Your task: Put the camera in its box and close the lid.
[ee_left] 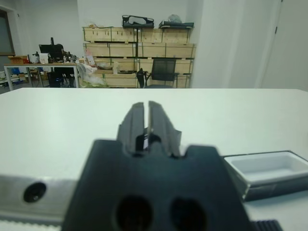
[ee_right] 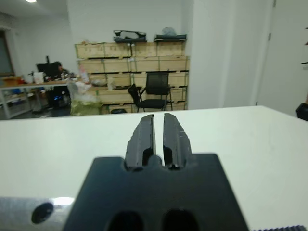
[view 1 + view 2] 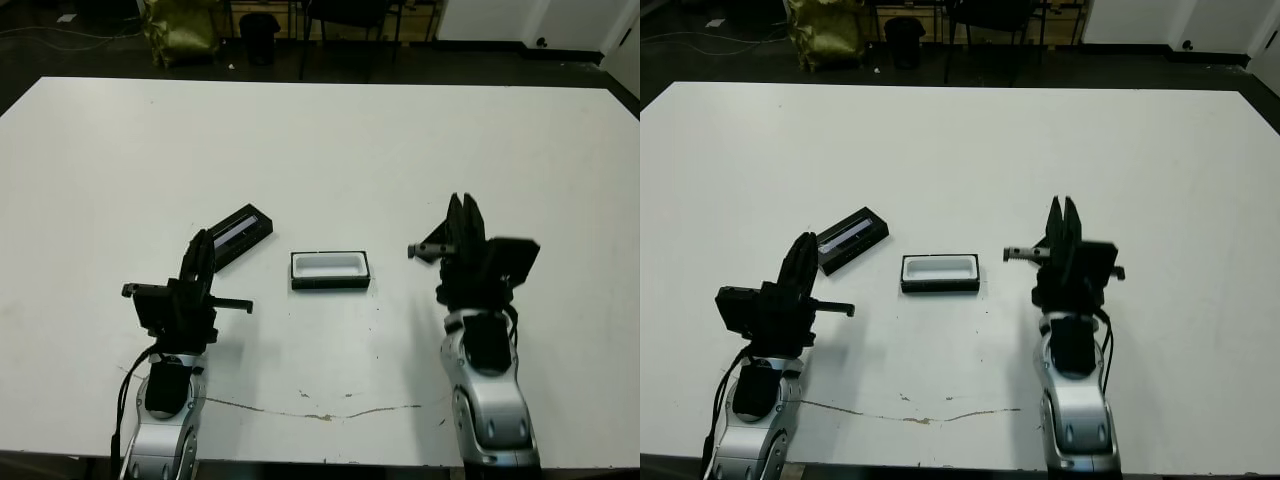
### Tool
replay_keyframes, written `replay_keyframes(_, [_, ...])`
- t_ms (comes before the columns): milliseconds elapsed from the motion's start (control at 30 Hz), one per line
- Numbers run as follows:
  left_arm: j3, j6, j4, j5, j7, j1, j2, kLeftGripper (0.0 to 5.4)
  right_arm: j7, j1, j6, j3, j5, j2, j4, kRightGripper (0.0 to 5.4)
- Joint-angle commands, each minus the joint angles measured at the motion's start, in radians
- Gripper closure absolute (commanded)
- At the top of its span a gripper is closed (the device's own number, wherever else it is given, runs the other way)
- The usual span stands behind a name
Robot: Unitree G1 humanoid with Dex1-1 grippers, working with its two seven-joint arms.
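The box (image 3: 330,283), a small black tray with a white lining, lies uncovered and with nothing inside at the table's middle front. It also shows in the left wrist view as the box (image 1: 279,185). To its left lies the lid (image 3: 241,232), black with a glossy bluish strip, set at an angle. My left gripper (image 3: 203,239) is shut and holds nothing, its tips just short of the lid's near end. My right gripper (image 3: 462,201) stands to the right of the box, shut and holding nothing.
The white table (image 3: 320,140) stretches wide beyond the things. A thin crack line (image 3: 320,412) runs near its front edge. Chairs and a yellow-green bag (image 3: 180,30) stand on the dark floor past the far edge.
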Motion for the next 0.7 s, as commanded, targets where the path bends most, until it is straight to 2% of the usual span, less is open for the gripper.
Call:
replay_keyframes(33, [0.000,0.027,0.002,-0.005,-0.001,0.009,0.005,5.39,-0.012,-0.053,0.038,-0.030,0.012,-0.009,0.025,5.40])
replay_keyframes(333, [0.001,0.020,0.002,0.002,0.001,0.012,0.008,5.39,0.022,-0.203,0.112,-0.110,0.047,-0.097,0.144,5.40])
replay_keyframes(467, [0.004,0.013,0.006,0.006,0.001,0.011,0.012,5.39,0.114,-0.270,0.200,-0.143,0.069,-0.214,0.216,5.40])
replay_keyframes(533, [0.005,0.016,0.003,0.004,0.002,0.013,0.009,5.39,0.209,-0.314,0.233,-0.152,0.092,-0.302,0.265,5.40])
replay_keyframes(633, [0.004,0.023,-0.001,-0.005,-0.002,0.015,0.007,5.39,0.351,-0.402,0.220,-0.142,0.088,-0.446,0.382,5.40])
replay_keyframes(700, [0.003,0.021,0.001,-0.011,-0.005,0.016,0.005,5.39,0.442,-0.468,0.185,-0.109,0.060,-0.537,0.477,5.40])
